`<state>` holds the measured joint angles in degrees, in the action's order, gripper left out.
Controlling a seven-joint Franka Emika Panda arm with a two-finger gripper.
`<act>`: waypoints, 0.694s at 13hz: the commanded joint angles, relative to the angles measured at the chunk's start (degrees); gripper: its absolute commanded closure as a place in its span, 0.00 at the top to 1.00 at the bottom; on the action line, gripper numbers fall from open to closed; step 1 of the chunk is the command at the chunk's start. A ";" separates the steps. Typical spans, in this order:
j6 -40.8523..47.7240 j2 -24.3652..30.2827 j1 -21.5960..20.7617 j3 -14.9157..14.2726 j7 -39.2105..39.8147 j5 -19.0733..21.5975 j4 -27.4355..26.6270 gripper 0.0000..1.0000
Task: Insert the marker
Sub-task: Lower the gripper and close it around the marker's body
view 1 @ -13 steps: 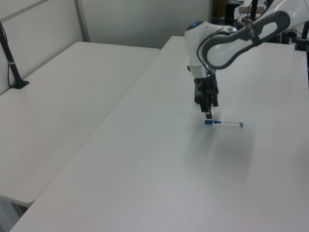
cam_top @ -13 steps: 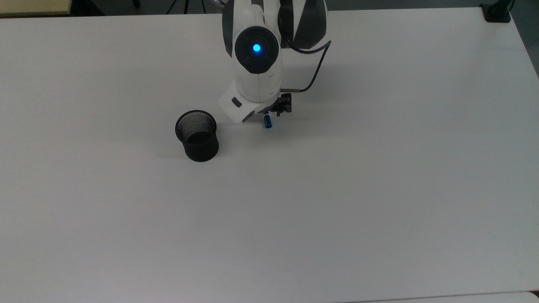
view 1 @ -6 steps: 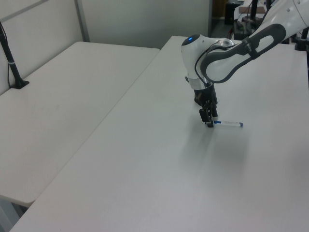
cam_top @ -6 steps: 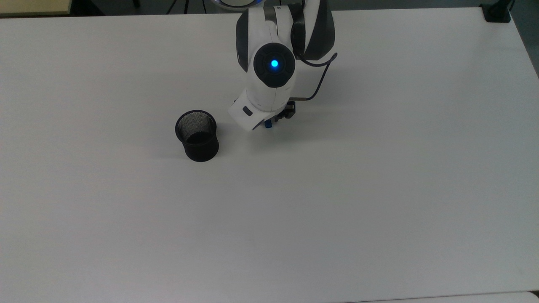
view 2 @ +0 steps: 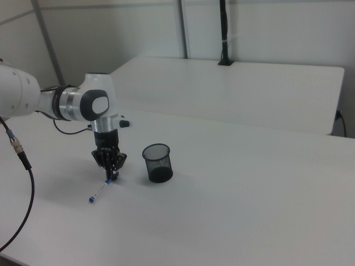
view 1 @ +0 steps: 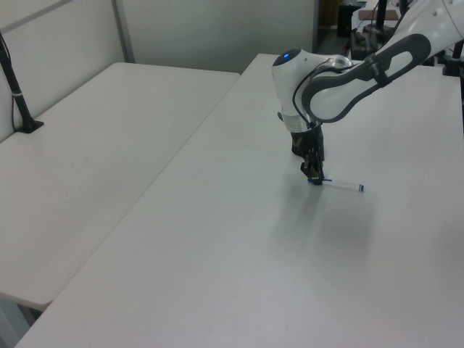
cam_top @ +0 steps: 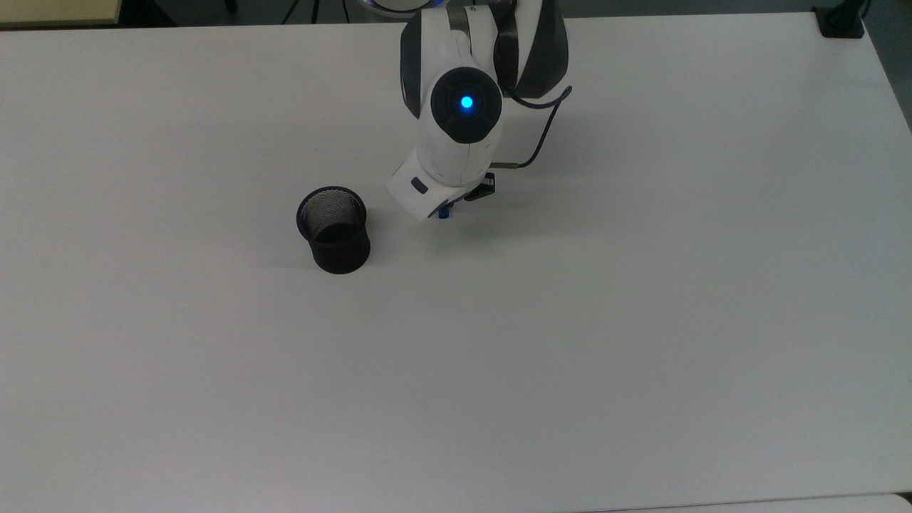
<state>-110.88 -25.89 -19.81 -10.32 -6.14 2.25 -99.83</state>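
The marker (view 1: pixel 341 185) lies on the white table (cam_top: pixel 570 320), white-bodied, its blue cap end under my hand. In the right view the marker (view 2: pixel 100 190) runs down-left from the fingertips. My gripper (view 1: pixel 315 178) points straight down with its fingers closed on the marker's cap end, low at the table surface; the same gripper (view 2: pixel 112 176) shows in the right view. In the top view a bit of the blue cap (cam_top: pixel 443 213) peeks out under the white hand. The black mesh cup (cam_top: pixel 333 229) stands upright and apart, to the top view's left of the hand, also seen as the cup (view 2: pixel 157 163).
A second white table (view 1: pixel 87 145) stands alongside, with a black post (view 1: pixel 18 94) clamped to it. A dark cable (cam_top: pixel 538 135) loops off the arm's wrist. A black clamp (cam_top: pixel 841 21) sits at the table's far corner, at the top view's upper right.
My gripper came down onto the marker's cap end and closed. The cap end has shifted slightly, toward the top view's left. The cup stayed put.
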 commanded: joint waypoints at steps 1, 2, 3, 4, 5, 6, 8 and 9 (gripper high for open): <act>-1.45 0.05 -1.37 -0.49 -1.69 -1.37 -1.69 0.02; -1.45 0.05 -1.37 -0.49 -1.69 -1.46 -1.69 0.01; -1.19 0.22 -1.37 -0.49 -1.69 -1.46 -1.69 0.00; -0.75 1.35 -1.29 -0.83 -1.69 -1.46 -1.51 0.00; -0.31 3.54 -0.68 -0.84 -1.69 -1.38 -1.51 0.00; 0.04 4.60 -0.41 -0.93 -1.69 -1.37 -1.51 0.00; 0.22 6.63 0.91 -1.01 -1.69 -1.37 -1.34 0.00; 0.14 7.42 1.43 -1.01 -1.69 -1.37 -1.08 0.00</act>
<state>-110.90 -23.06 -19.42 -11.03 -6.55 1.65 -99.56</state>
